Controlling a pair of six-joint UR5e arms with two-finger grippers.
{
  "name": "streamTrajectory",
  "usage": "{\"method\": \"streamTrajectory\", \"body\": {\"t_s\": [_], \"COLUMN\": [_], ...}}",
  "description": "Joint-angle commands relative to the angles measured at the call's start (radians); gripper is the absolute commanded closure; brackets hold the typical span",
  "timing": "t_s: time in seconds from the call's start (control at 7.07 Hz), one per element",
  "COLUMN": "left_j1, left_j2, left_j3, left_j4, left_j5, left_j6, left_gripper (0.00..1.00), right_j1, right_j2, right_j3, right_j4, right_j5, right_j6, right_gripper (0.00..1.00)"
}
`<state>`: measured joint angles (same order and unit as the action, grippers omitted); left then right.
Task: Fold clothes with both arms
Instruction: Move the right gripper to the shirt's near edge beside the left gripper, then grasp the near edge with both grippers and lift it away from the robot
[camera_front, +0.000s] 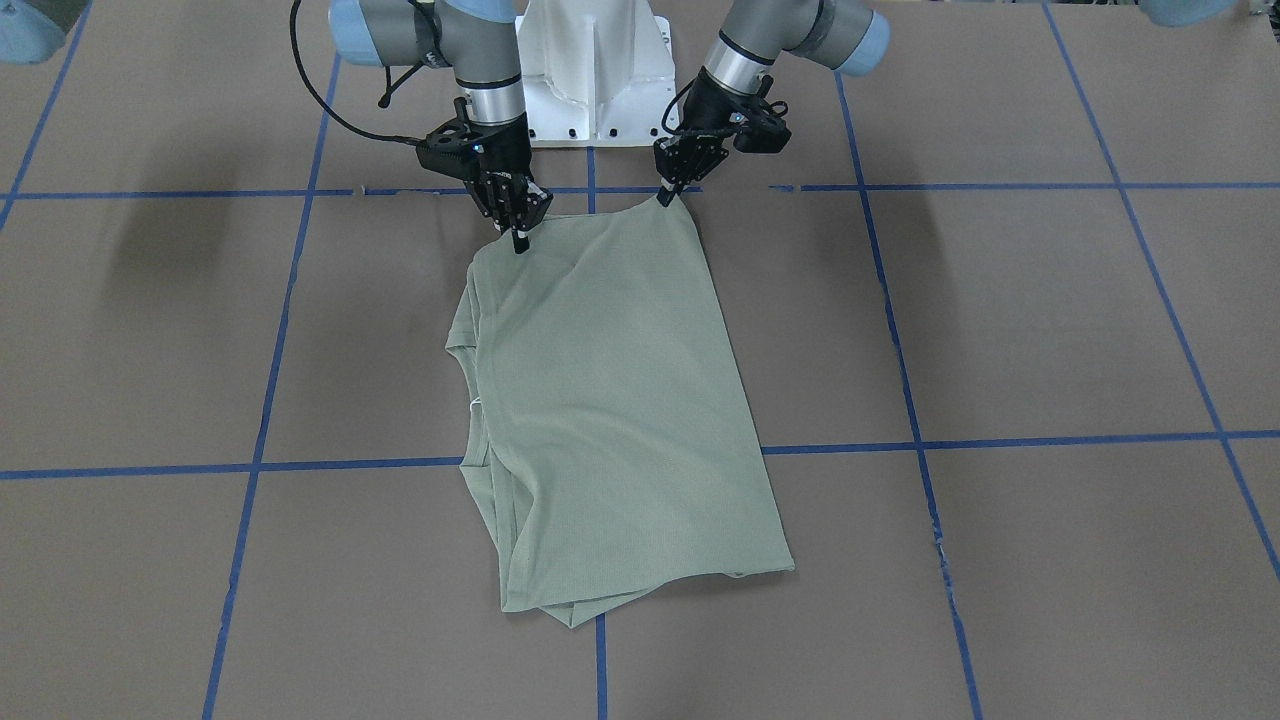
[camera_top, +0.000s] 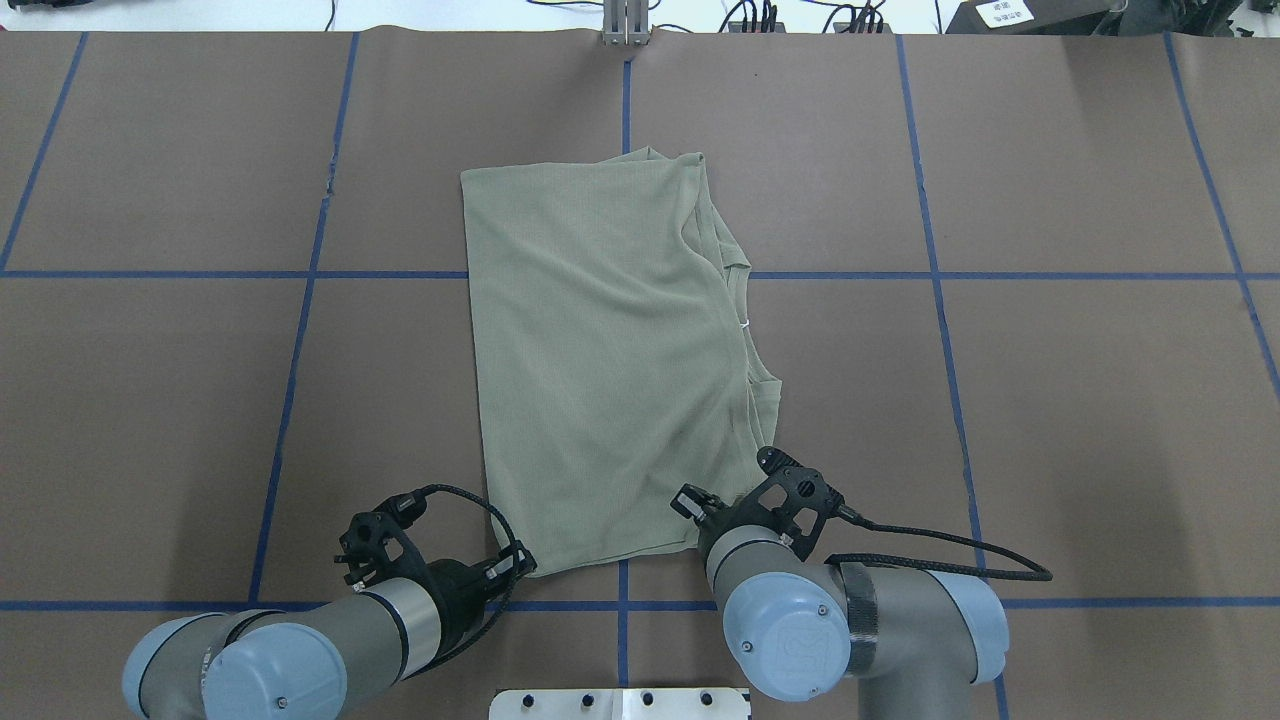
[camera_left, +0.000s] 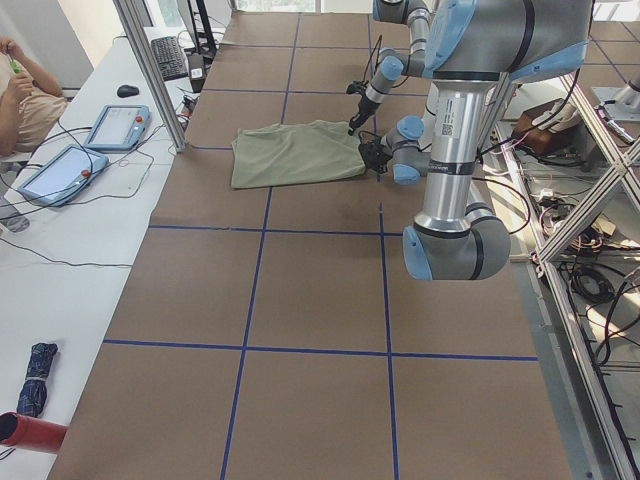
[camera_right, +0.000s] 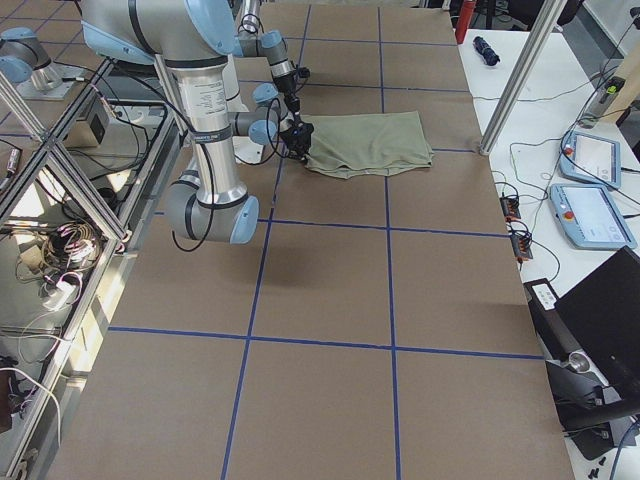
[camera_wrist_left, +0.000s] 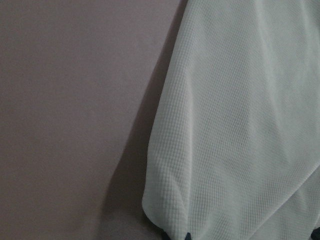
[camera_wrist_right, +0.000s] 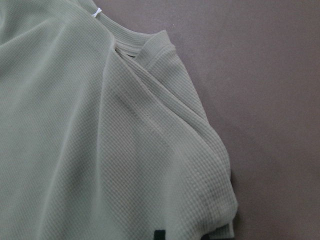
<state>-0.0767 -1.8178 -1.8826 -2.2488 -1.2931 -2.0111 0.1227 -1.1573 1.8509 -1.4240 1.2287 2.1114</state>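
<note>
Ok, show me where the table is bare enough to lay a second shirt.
Bare table lies on both sides of the shirt: the wide taped squares to its left and right, out to the table's ends. Crowded: the near edge, where the left gripper pinches one corner of the shirt and the right gripper is closing on another by the white base.

The pale green shirt (camera_front: 620, 400) lies folded and flat. The left claw (camera_front: 668, 195) pinches a corner and the right claw (camera_front: 520, 238) is closing on another.

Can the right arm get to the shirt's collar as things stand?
Probably yes: the collar lies bare on the right gripper's side of the shirt, nothing between them. But that gripper is closing on the shirt's near edge and must leave it first.
</note>
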Motion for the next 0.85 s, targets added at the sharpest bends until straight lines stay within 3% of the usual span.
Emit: {"method": "streamTrajectory", "body": {"t_s": [0.0, 0.14, 0.28, 0.71], "left_j1": [0.000, -0.012, -0.020, -0.023], "left_j2": [0.000, 0.008, 0.038, 0.042], "left_j3": [-0.001, -0.035, -0.147, -0.569], "left_j4": [0.000, 0.005, 0.049, 0.463], "left_j5": [0.000, -0.011, -0.052, -0.181], "left_j6": [0.003, 0.024, 0.119, 0.137], "left_gripper": [1.00, 1.00, 1.00, 1.00], "right_j1": [0.002, 0.008, 0.009, -0.058], "right_j2": [0.001, 0.002, 0.004, 0.016], "right_j3": [0.010, 0.052, 0.161, 0.517], "right_j4": [-0.006, -0.016, -0.142, -0.494], "right_j5": [0.000, 0.003, 0.006, 0.014], "right_j6": [-0.004, -0.007, -0.007, -0.002], "right_gripper": [1.00, 1.00, 1.00, 1.00]}}
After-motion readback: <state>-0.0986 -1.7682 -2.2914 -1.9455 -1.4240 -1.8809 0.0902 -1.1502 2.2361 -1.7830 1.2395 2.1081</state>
